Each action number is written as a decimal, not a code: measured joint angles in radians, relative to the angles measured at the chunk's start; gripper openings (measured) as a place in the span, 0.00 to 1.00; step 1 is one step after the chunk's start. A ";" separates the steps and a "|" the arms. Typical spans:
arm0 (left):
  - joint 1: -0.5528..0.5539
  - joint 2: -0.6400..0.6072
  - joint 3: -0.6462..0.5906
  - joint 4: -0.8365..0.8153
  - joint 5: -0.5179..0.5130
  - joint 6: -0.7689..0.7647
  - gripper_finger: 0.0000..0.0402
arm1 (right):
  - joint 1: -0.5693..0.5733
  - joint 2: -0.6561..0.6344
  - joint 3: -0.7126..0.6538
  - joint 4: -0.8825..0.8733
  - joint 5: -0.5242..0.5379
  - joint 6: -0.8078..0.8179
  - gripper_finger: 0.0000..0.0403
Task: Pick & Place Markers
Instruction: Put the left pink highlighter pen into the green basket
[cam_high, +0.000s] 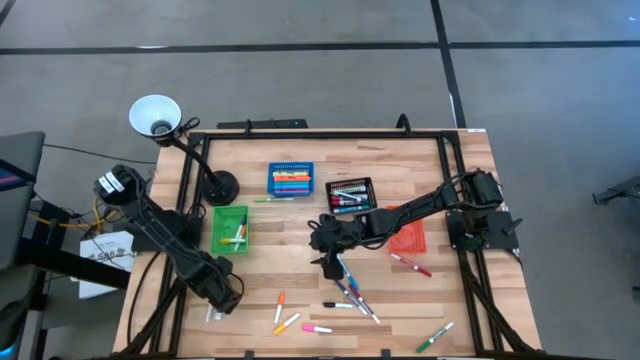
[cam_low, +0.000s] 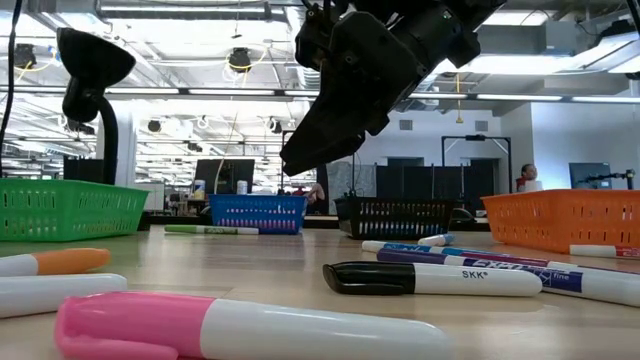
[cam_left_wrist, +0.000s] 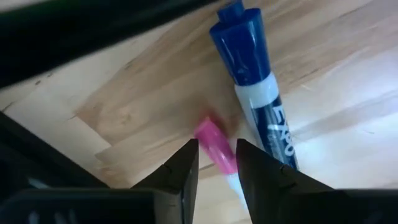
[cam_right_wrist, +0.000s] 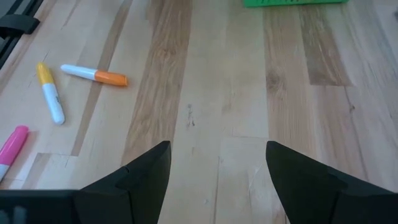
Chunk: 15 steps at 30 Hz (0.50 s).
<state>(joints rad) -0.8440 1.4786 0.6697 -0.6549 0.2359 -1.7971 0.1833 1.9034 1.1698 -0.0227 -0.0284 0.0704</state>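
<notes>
Many markers lie scattered on the wooden table (cam_high: 300, 250): a cluster (cam_high: 352, 292), a pink one (cam_high: 318, 327), orange ones (cam_high: 281, 300) and a green one (cam_high: 435, 337). My left gripper (cam_high: 224, 296) (cam_left_wrist: 217, 165) is low at the table's near left corner, shut on a pink-capped marker (cam_left_wrist: 214, 146). Beside that marker a blue-capped marker (cam_left_wrist: 255, 93) lies flat on the wood. My right gripper (cam_high: 326, 262) (cam_right_wrist: 217, 168) (cam_low: 300, 160) hangs open above mid-table, by the cluster's far end, with bare wood between its fingers. My left gripper pinches the pink-capped marker between its two fingers, on the pink cap (cam_left_wrist: 210, 138) close to where the white barrel begins. The fingers point steeply down and the marker slants across the gap. It sits close over the wood; whether it touches the table I cannot tell.
Green bin (cam_high: 229, 228), blue bin (cam_high: 291, 180), black bin (cam_high: 350, 194) and orange bin (cam_high: 408, 234) stand across the table's far half, some holding markers. A desk lamp (cam_high: 155, 115) stands on its base (cam_high: 218, 187) at the far left. A black frame (cam_high: 445, 180) rims the table.
</notes>
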 joint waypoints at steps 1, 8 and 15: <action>0.000 0.009 0.000 0.001 0.000 0.000 0.26 | 0.000 0.000 0.000 0.000 0.000 0.000 0.63; 0.000 0.033 0.003 0.007 0.004 0.004 0.23 | -0.014 0.000 0.000 0.000 0.000 -0.001 0.63; 0.000 0.031 0.003 0.008 0.003 0.013 0.11 | -0.029 0.000 0.000 0.000 0.000 -0.001 0.63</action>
<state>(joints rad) -0.8444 1.5101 0.6724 -0.6468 0.2394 -1.7837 0.1542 1.9037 1.1698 -0.0223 -0.0287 0.0692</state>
